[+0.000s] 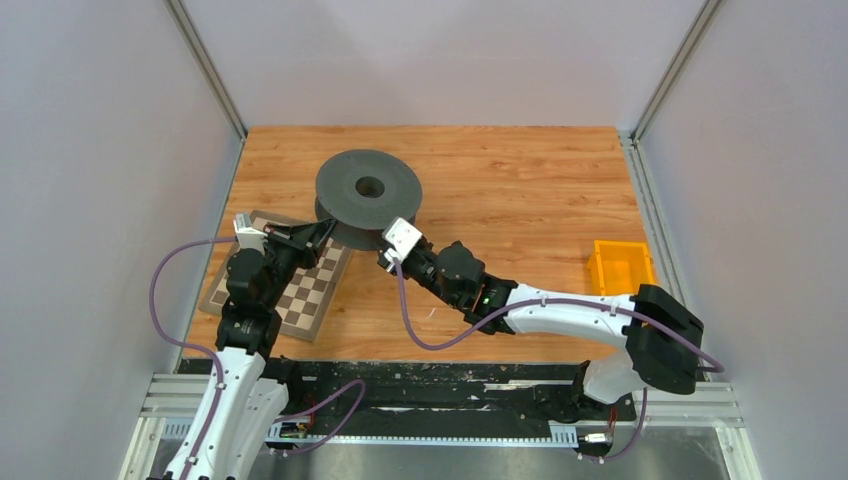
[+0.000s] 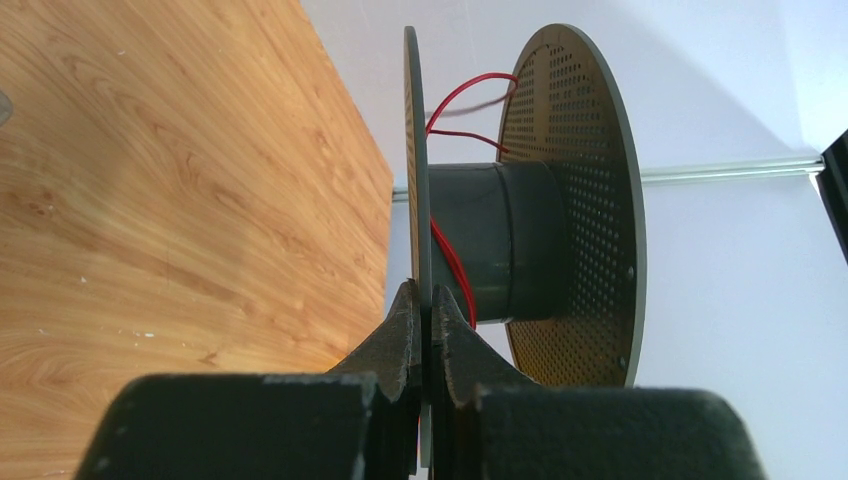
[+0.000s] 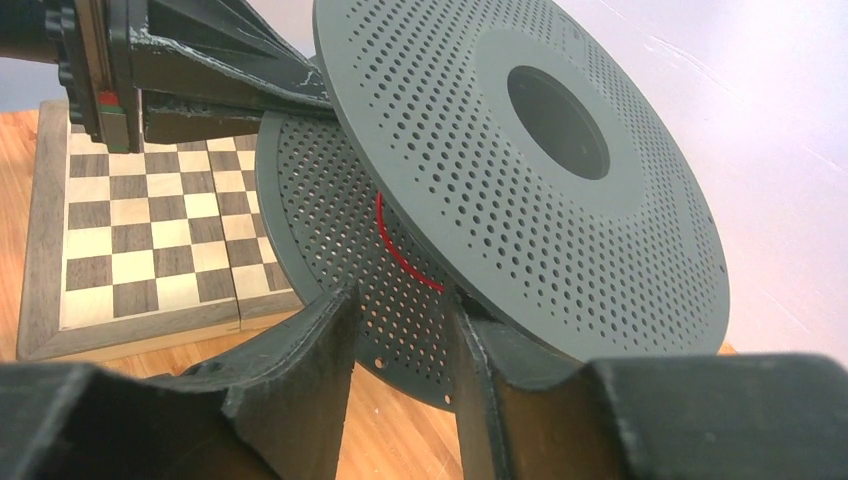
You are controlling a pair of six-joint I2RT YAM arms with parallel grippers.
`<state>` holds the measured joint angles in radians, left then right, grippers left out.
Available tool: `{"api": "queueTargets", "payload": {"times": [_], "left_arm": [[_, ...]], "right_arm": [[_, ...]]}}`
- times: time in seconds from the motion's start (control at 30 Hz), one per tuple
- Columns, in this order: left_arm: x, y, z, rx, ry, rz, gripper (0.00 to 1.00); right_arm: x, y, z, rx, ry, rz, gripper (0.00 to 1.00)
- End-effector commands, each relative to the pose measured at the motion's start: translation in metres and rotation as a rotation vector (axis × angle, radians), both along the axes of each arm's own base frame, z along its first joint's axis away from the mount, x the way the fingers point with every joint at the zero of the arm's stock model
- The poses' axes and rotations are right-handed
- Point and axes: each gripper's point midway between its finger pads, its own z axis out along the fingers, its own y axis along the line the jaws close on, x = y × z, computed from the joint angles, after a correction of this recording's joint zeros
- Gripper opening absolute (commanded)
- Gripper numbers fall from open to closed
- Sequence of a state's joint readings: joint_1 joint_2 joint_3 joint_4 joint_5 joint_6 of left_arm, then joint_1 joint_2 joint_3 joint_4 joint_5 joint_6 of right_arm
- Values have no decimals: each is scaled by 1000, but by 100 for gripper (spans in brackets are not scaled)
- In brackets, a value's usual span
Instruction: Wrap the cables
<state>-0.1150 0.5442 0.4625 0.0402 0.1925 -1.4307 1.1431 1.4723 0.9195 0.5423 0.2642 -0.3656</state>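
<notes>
The black spool [image 1: 345, 185] is held up tilted in the left hand over the left part of the desk [image 1: 520, 200], its edge over the chessboard [image 1: 300, 290]. The cable [image 2: 455, 270], a thin red wire, lies in loose turns on the spool core between the two perforated flanges. The left hand [image 2: 428, 300] is clamped narrow on the rim of one flange. The right hand [image 3: 400, 350] sits at the near rim with its jaws partly apart, holding nothing. A yellow bin [image 1: 620, 265] stands at the right.

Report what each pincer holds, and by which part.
Left pincer is clamped on the rim of one flange of the black spool. Right pincer is open at the spool's edge, gripping nothing.
</notes>
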Motion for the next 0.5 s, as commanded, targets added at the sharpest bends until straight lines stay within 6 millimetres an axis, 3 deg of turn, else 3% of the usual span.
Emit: {"api": "queueTargets", "payload": {"times": [0.0,0.47], "left_arm": [[-18,-17,47,-18,-173,-110,0],[-18,-17,49,-20,-180,-111,0]], "right_arm": [[9,-16,17,50,-10,-64,42],[5,-38,21,65,-10,-99,46]]}}
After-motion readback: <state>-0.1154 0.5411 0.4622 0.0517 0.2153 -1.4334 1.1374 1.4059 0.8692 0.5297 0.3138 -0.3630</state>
